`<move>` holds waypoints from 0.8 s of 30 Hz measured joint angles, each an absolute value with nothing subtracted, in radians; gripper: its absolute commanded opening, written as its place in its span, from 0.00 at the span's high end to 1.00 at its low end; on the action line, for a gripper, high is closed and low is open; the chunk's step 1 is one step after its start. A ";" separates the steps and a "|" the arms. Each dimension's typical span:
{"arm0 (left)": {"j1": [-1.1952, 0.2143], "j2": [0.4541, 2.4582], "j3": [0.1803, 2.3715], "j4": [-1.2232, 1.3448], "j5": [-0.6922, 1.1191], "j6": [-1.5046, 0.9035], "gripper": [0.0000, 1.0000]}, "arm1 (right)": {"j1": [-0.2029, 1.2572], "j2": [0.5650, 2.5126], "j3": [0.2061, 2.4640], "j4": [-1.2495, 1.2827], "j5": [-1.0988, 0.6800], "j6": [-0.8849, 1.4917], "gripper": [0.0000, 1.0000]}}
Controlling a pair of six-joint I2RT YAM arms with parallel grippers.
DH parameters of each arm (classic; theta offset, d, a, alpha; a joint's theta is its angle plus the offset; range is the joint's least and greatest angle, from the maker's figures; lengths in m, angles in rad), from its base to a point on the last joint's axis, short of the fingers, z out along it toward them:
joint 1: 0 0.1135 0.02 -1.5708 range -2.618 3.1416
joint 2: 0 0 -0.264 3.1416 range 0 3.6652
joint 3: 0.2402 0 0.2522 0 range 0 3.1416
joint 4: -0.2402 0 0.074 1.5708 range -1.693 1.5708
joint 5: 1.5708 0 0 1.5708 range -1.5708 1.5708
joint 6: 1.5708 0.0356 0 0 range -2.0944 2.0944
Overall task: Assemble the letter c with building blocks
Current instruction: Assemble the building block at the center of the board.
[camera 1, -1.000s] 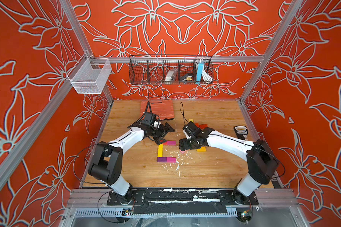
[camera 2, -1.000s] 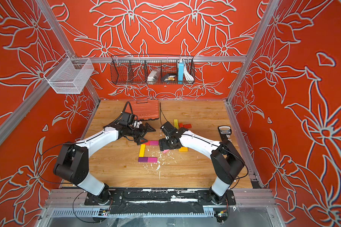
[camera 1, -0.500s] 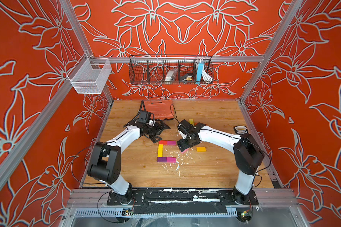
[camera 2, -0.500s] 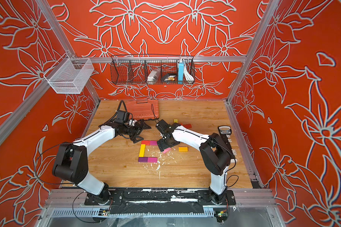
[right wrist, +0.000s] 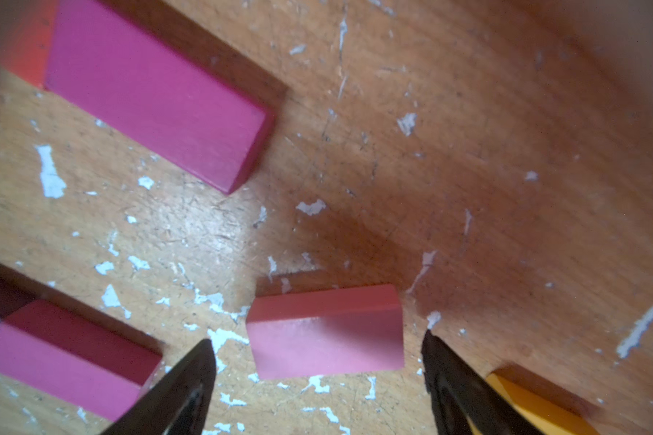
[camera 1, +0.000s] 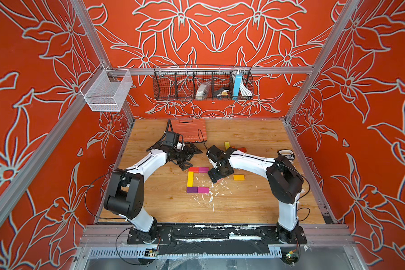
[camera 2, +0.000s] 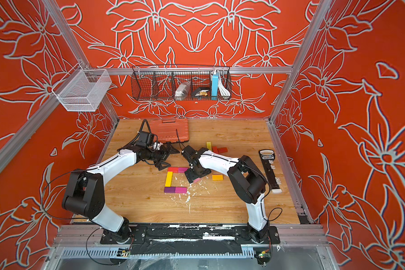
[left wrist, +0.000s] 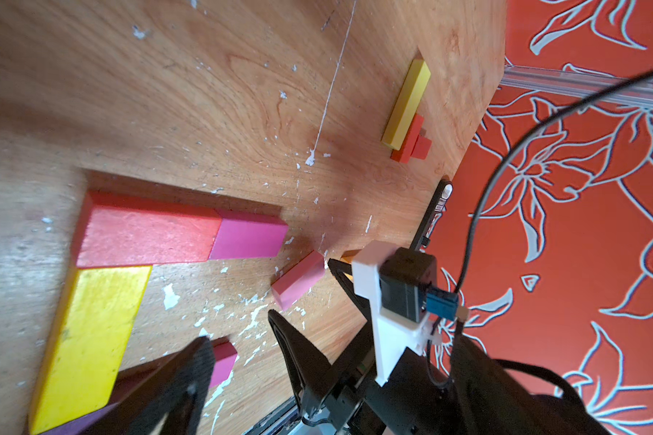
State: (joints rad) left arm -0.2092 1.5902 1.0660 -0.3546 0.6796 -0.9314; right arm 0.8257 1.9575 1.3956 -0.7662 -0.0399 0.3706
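The pink block [right wrist: 325, 331] lies flat on the table [camera 1: 243, 205], right between the two jaws of the right gripper [right wrist: 317, 339] (there is a little gap on each side, so nothing pinches it). Those jaws are spread wide & point down, tips low by the wood. Just outside one jaw is the orange block [right wrist: 536, 406]. Just outside the other jaw is the bottom magenta block [right wrist: 68, 361], w/ the purple block [camera 1: 192, 189] set against its far end. Out past the jaw tips sits the top magenta block [right wrist: 155, 109], end to end w/ the red block [camera 1: 193, 169]. The long yellow block [camera 1: 190, 178] runs from the red block to the purple block, so those five make a C w/ its open side facing the right jaws. The left gripper [camera 1: 191, 158] has its jaws spread wide too & holds nothing. The red block is just past one jaw tip (can't tell if they touch). Well behind the right gripper lie a spare yellow block [camera 2: 208, 145] & some spare red blocks [camera 2: 221, 150]. Behind the left gripper is the orange case [camera 1: 192, 129].
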 measured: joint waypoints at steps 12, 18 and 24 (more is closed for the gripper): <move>-0.209 1.590 1.060 -0.344 0.691 -0.932 0.02 | 0.826 1.977 1.401 -0.773 -0.034 0.395 0.41; -0.209 1.590 1.036 -0.324 0.697 -0.932 0.02 | 0.826 1.946 1.362 -0.762 -0.020 0.471 0.41; -0.212 1.590 1.015 -0.307 0.702 -0.940 0.02 | 0.826 1.894 1.306 -0.770 0.008 0.609 0.40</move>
